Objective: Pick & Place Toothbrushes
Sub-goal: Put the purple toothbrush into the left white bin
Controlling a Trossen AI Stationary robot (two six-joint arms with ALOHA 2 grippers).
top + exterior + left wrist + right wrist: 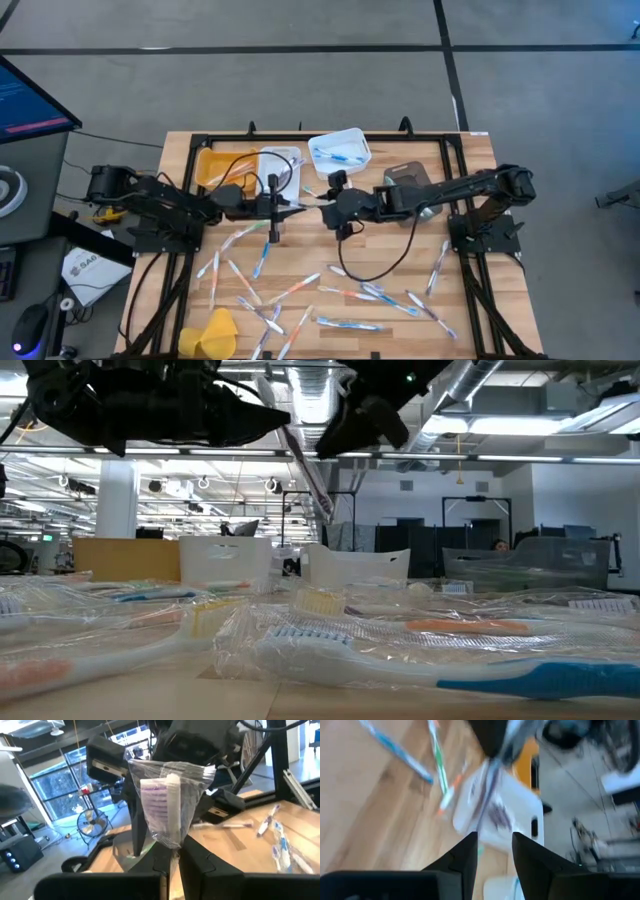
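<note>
A toothbrush [167,805] with a white head and purple bristles, sealed in a clear wrapper, is held up over the table's middle by my shut left gripper [171,870] [292,207]. My right gripper [492,845] [328,206] faces it from the table's right, fingers open. The wrapped toothbrush [489,795] lies just past its fingertips. Many more wrapped toothbrushes [350,295] lie flat on the wooden table [470,160], nearer the front edge. My left gripper pinches the wrapped toothbrush between its two fingers just below the bristle head, where the wrapper narrows [170,851]. The fingers come in level from the table's left. The handle end sticks out past the fingertips toward my right gripper, lifted clear of the table.
Along the far edge stand an orange bin [213,165], a white bin [283,163], a white bin holding blue toothbrushes [340,148] and a brownish bin [405,178]. A yellow lump [215,335] lies at the front left. A black cable [385,262] loops below my right arm.
</note>
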